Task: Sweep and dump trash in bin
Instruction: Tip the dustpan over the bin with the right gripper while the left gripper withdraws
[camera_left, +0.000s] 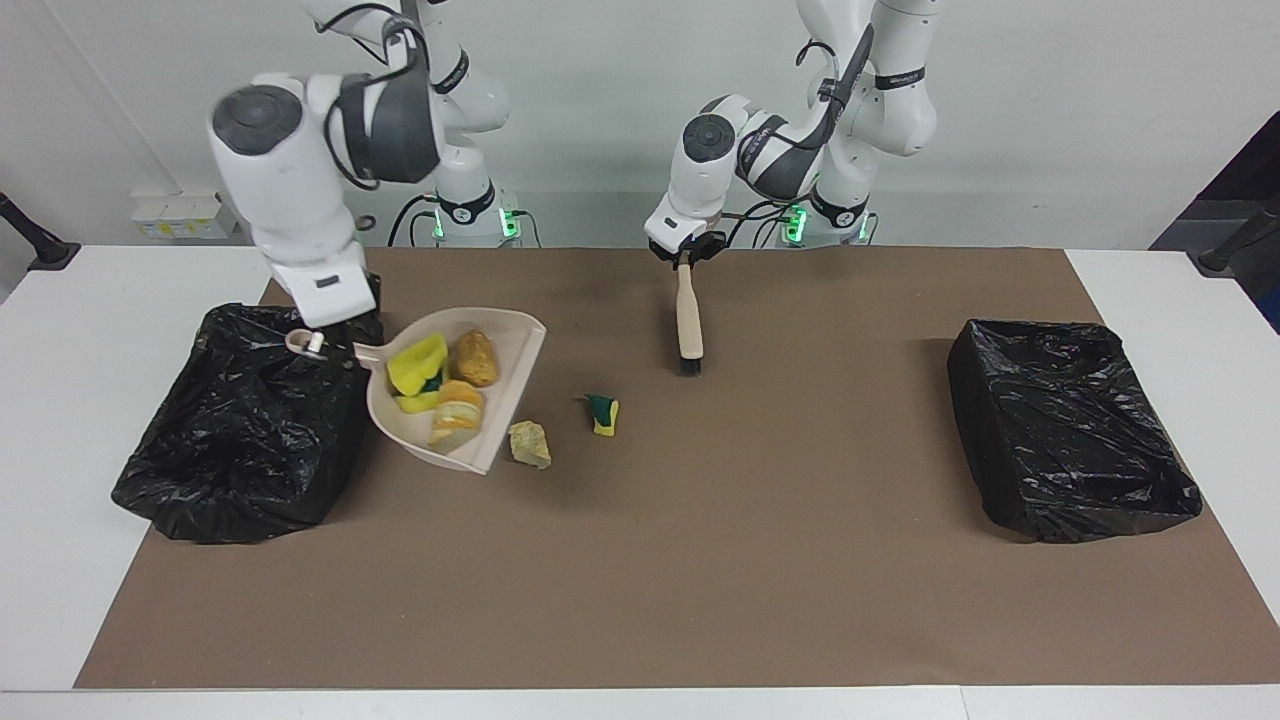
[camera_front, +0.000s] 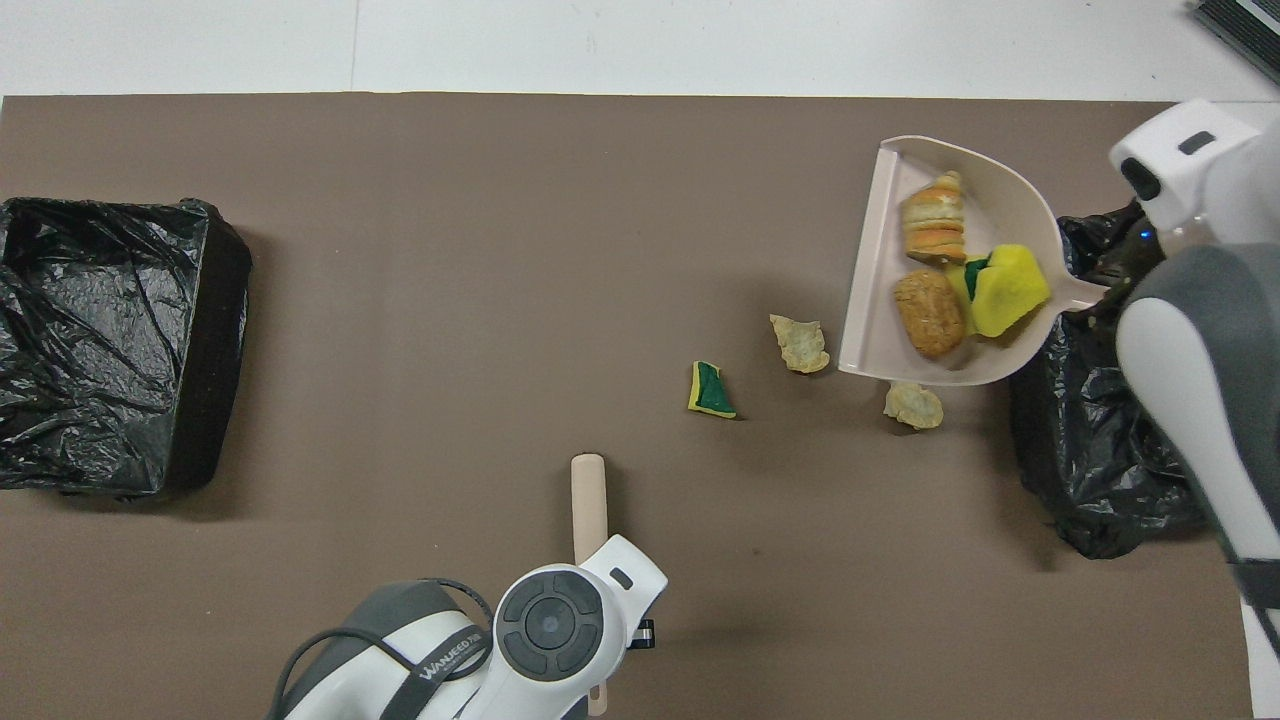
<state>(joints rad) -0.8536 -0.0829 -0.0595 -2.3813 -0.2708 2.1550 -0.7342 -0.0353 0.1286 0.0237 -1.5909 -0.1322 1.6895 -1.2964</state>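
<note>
Right hand (camera_left: 318, 345) clamps loaded dustpan (camera_left: 500, 400) beside bin (camera_left: 240, 440); left hand (camera_left: 684, 258) clamps brush (camera_left: 688, 320)

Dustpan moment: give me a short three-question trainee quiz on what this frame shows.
1. True or false: the dustpan is empty.
2. How many trash pieces lie loose on the mat?
3. The left gripper holds: A) the brush B) a bin C) nothing.

Key:
1. False: it carries a yellow sponge bit and bread-like pieces, held by the right gripper beside the bin at the right arm's end.
2. Three: two pale chunks and a green-backed sponge bit.
3. A.
</note>
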